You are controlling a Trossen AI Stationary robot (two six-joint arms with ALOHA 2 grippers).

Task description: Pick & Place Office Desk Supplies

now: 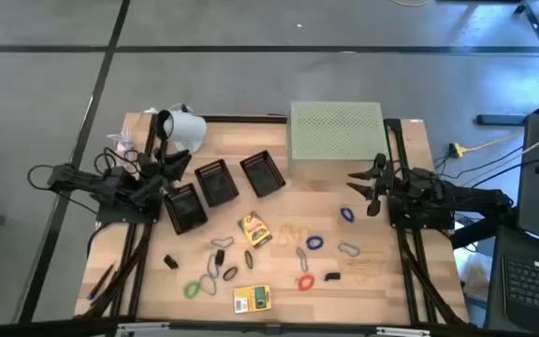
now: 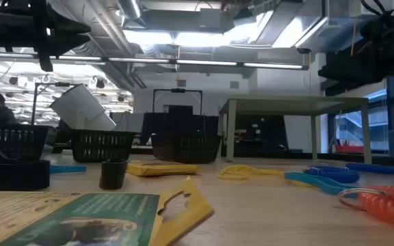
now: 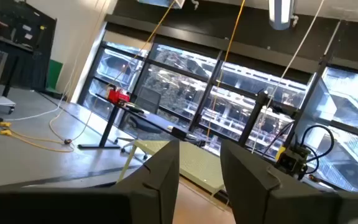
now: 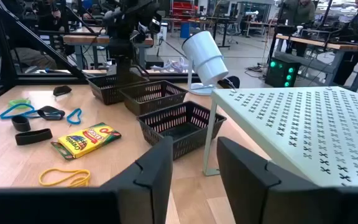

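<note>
The office desk supplies lie loose on the wooden table: two yellow printed packets (image 1: 254, 229) (image 1: 252, 299), blue rubber bands (image 1: 347, 214) (image 1: 314, 242), a red band (image 1: 305, 281), a green band (image 1: 193, 288), tan bands (image 1: 293, 232), black binder clips (image 1: 170, 261) and metal clips (image 1: 348, 249). My left gripper (image 1: 178, 161) (image 3: 199, 174) hovers open above the left basket, its fingers tipped up toward the room. My right gripper (image 1: 361, 190) (image 4: 194, 168) stands open at the table's right, beside the stand's near right corner. Neither has anything between its fingers.
Three black mesh baskets (image 1: 185, 208) (image 1: 216, 182) (image 1: 261, 173) stand in a row left of centre. A pale green perforated stand (image 1: 335, 139) fills the far middle, with a white cup-like object (image 1: 183, 126) at the far left. Cables run along both sides of the table.
</note>
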